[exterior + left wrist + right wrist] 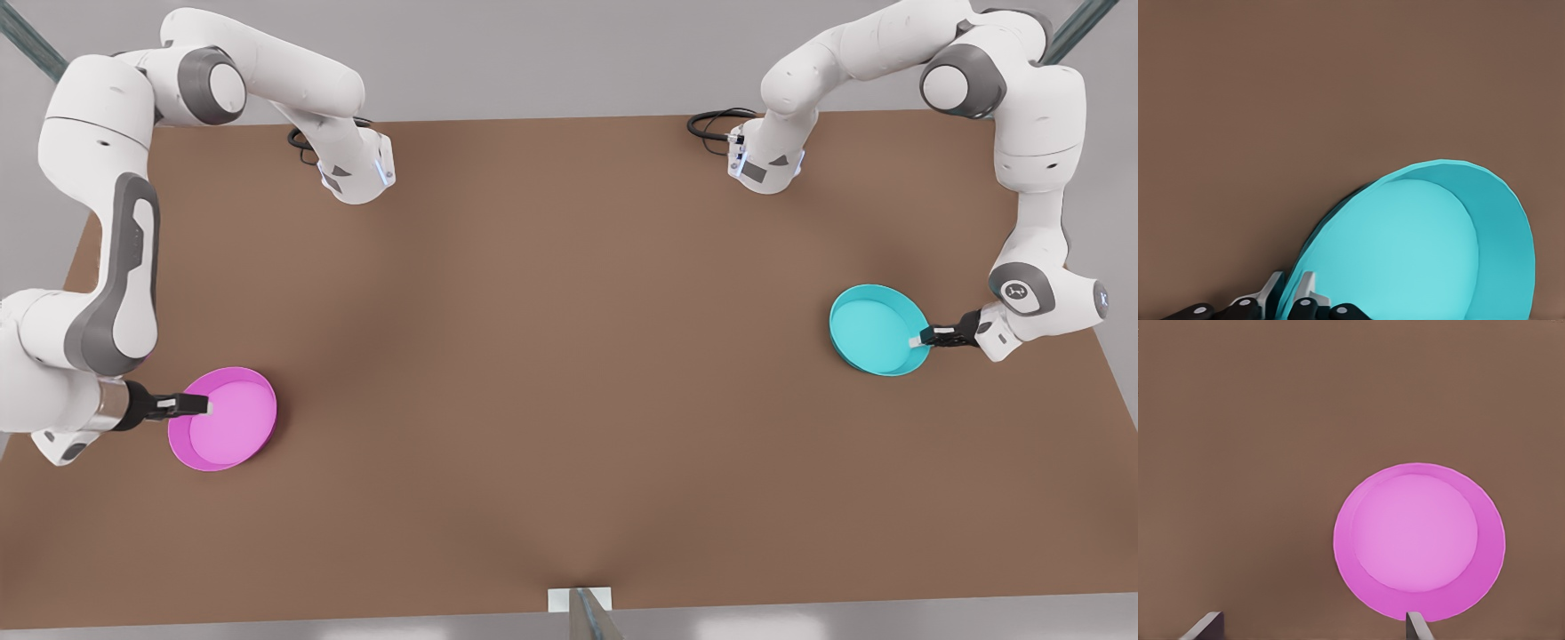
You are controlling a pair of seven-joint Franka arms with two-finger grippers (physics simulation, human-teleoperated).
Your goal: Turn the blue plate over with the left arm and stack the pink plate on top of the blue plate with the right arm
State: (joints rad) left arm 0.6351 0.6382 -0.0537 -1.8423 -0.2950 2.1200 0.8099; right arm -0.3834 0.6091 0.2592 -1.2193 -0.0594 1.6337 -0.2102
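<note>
The blue plate [876, 327] is near the front view's right edge of the brown table [569, 356]. It tilts, its rim raised on the gripper's side [1418, 247]. My left gripper [916, 340] is shut on that rim, one finger inside the plate and one outside [1290, 293]. The pink plate [227, 418] lies flat, open side up, at the front view's left [1418, 540]. My right gripper [194, 406] is at its rim on the arm's side, open. Its fingers stand wide apart with nothing between them [1311, 623].
Both arm bases stand at the table's far edge, each with a black cable [716, 120] looped beside it. A small white bracket [580, 600] sits at the near edge. Bare table lies between the two plates.
</note>
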